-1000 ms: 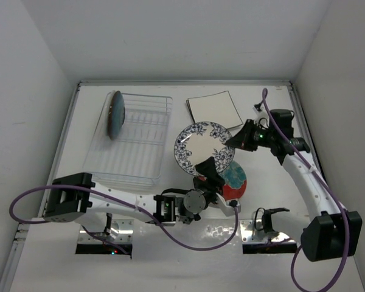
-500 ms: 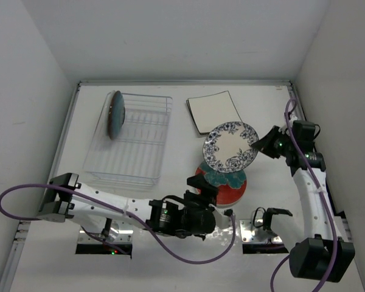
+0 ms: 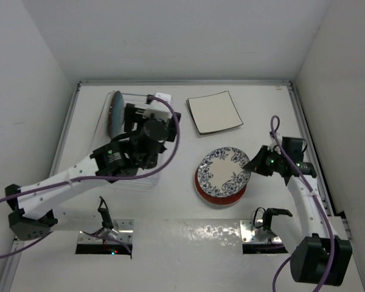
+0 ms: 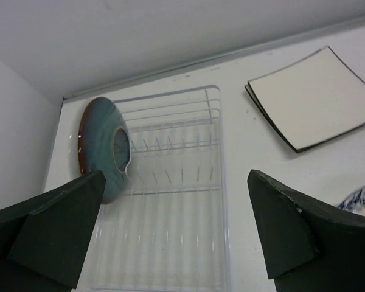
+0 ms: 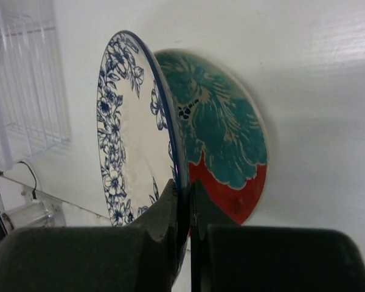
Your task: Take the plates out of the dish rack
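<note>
Tabletop (image 3: 170, 207) to the right of the rack's (image 4: 170, 255) near end carries a red plate (image 3: 216, 196) lying flat. From above only a crescent of its rim shows; a blue plate (image 3: 224, 170) over it covers the rest. The right hand (image 3: 256, 164) comes in from the side away from the rack and is closed narrow on the blue plate's rim, one finger on each face. In the right wrist view that plate is tilted, its pinched edge lifted clear of the red plate's teal flower and its far edge down near the red rim. Whether the two touch there cannot be told. The lowest part of both plates is hidden behind the fingers.

Over the rack hangs the left hand (image 4: 176, 179), spread wide and holding nothing, both fingers cut off by the lower edge of its own view. From above, the arm covers the rack's middle and far right part, and the fingertips cannot be picked out against the wrist. The rack's clear plastic is hard to trace; its thin wires show better. One teal plate (image 4: 100, 146) stands on edge at the rack's far left, its back to the wrist camera and its face unseen.

Right of the rack's far end lie the square plates (image 3: 214, 112), stacked flat. The left wrist view shows two dark edges, so two; any more beneath cannot be told. That makes three round plates, one of them in the rack.
</note>
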Available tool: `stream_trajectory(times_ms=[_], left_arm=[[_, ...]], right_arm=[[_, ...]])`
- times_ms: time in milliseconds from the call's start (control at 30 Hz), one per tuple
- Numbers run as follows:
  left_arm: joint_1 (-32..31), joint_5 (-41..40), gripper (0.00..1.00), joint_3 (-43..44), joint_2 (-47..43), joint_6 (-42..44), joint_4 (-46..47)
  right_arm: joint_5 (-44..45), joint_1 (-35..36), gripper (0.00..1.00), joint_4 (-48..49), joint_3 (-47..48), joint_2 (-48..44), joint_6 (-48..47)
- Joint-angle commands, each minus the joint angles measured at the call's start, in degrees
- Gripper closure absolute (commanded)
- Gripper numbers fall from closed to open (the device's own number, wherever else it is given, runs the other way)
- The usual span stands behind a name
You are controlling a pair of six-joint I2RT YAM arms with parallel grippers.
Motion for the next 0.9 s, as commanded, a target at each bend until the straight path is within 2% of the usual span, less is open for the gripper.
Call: stream_trajectory(times_ms=[0, 33, 67, 167, 467, 600, 700, 867], left_arm=[[3.96, 6.03, 0.0, 0.09, -3.7, -9.41, -4.14], [4.49, 6.47, 0.0, -0.52, -4.49, -9.24, -3.54], [4.93, 6.82, 0.0, -1.4, -5.37, -8.89, -3.01], [5.73, 7.0, 0.0, -3.69, -8.54, -8.27, -2.82], [6.87, 5.24, 0.0, -9.75, -14.69, -8.98, -2.66], [8.1, 5.59, 0.0, -10.64, -14.52, -8.8, -1.69], [10.56, 7.61, 0.0, -11.07, -14.26, -8.89, -0.63], [19.43, 13.76, 0.0, -12.04, -13.82, -10.2, 1.21]], right_arm=[[-6.12, 1.0, 1.0, 10.57, -6.2, -1.97, 5.63], [-4.9, 1.0, 1.0, 13.46, -8.24, -3.29, 9.12], [-4.71, 1.0, 1.0, 20.28, -10.35, -5.73, 11.07], [-4.54, 1.0, 1.0, 26.3, -14.76, -6.9, 14.34], [1.26, 1.09, 0.99, 33.44, -24.51, -3.92, 16.72], [2.32, 1.97, 0.98, 36.85, -25.93, 1.17, 17.24], [5.03, 4.86, 0.98, 39.59, -25.84, 4.78, 17.86], [9.26, 12.34, 0.96, 41.52, -23.38, 10.67, 18.21]])
